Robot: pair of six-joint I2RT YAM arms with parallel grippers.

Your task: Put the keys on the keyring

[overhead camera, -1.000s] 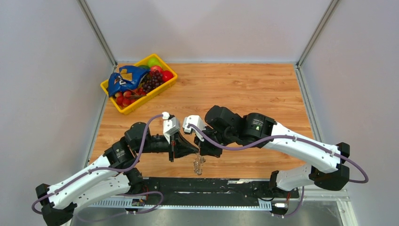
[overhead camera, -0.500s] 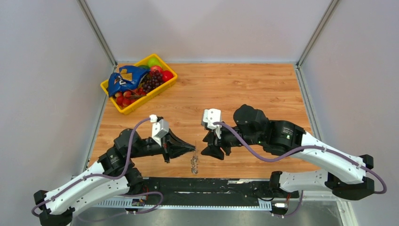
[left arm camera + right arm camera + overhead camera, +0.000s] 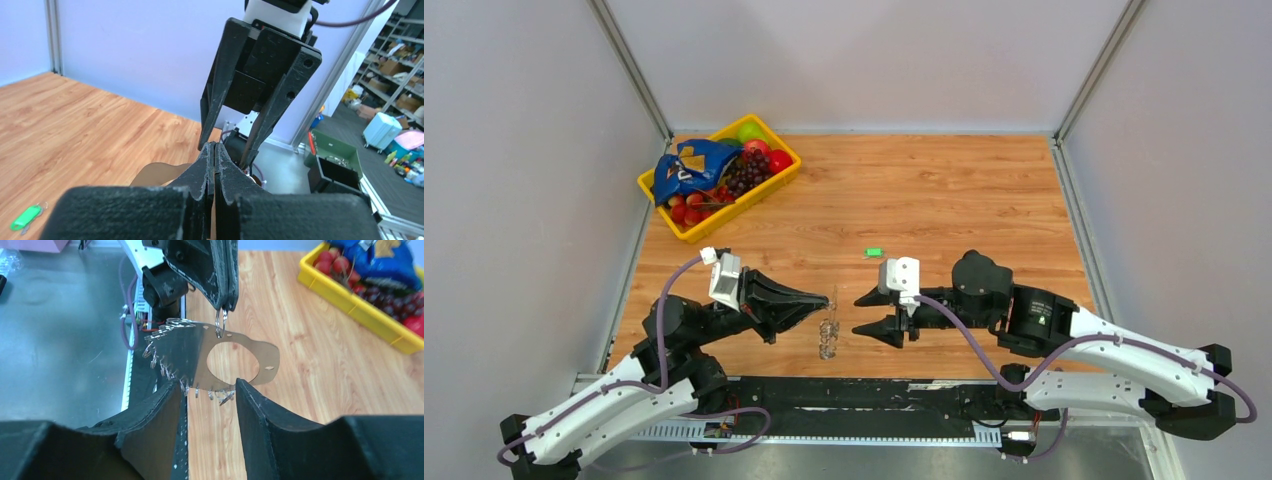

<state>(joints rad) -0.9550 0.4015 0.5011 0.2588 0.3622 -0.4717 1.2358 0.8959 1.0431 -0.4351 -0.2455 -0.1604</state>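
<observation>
On the left, our left hand [image 3: 829, 297] is closed tight, pinching a small wire loop from which the keyring [image 3: 827, 335] hangs over the worktop [image 3: 944, 190], near its front edge. That arm reaches high and rightward, its fingers about level. To do this step well, we judge the left hand should hold the keyring steady and square to the other side while a key is fetched. Our right hand [image 3: 864, 315] faces the keyring from just beside it, jaws partly open and empty, its arm stretched leftward, high above the worktop. The one green key [image 3: 873, 252] we can make out lies flat on the worktop just behind that hand. We judge it needs a low, careful pinch.
</observation>
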